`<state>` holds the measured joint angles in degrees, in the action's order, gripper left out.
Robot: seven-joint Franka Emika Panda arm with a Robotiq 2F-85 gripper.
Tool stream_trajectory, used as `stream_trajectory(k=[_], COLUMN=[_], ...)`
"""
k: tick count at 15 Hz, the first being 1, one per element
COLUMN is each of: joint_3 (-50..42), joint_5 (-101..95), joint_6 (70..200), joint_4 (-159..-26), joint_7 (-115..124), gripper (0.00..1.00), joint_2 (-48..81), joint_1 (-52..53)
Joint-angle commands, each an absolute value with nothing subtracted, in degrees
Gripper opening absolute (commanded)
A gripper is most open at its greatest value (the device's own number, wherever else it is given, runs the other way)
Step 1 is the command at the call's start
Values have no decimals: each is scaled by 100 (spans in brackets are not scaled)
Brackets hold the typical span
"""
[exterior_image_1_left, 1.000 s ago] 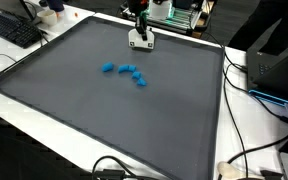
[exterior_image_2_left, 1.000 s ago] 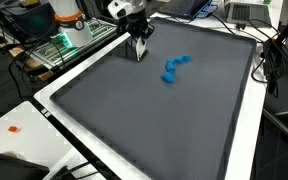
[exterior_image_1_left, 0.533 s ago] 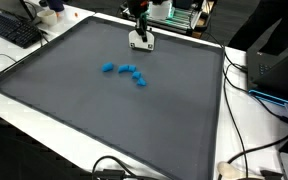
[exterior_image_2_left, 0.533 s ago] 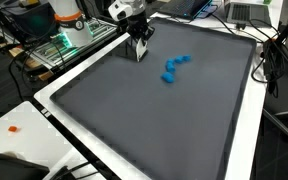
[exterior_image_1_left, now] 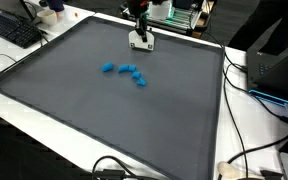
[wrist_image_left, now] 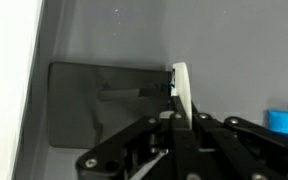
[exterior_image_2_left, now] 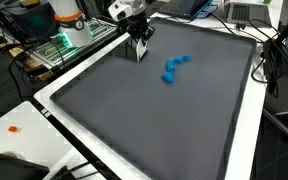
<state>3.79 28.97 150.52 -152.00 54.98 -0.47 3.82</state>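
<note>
My gripper (wrist_image_left: 179, 118) is shut on a thin white piece (wrist_image_left: 182, 88) that sticks out past the fingertips. In both exterior views the gripper (exterior_image_1_left: 139, 30) (exterior_image_2_left: 136, 38) stands low over the far edge of the dark grey mat (exterior_image_1_left: 104, 110) (exterior_image_2_left: 164, 120), with the white piece (exterior_image_1_left: 141, 42) (exterior_image_2_left: 139, 50) hanging at or just above the mat. A cluster of small blue blocks (exterior_image_1_left: 126, 72) (exterior_image_2_left: 174, 68) lies on the mat nearer the middle, apart from the gripper. Two blue blocks show at the right edge of the wrist view.
A white border (exterior_image_1_left: 44, 115) frames the mat. A keyboard (exterior_image_1_left: 12, 30) and cables (exterior_image_1_left: 246, 85) lie outside it. Lab gear with green lights (exterior_image_2_left: 59, 45) stands behind the arm. A small orange item (exterior_image_2_left: 14, 128) lies on the white table.
</note>
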Motion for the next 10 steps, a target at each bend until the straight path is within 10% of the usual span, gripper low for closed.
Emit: stream_trajectory(k=[1, 2, 10], joint_3=[382, 382, 327], joint_5=[3067, 3123, 2673], joint_6=[15052, 15062, 14903], joint_4=[-15255, -15266, -15335], joint_7=[5320, 5241, 5505], gripper=[1, 29, 81], joint_2=[37, 13, -256], joint_1=[386, 387, 328])
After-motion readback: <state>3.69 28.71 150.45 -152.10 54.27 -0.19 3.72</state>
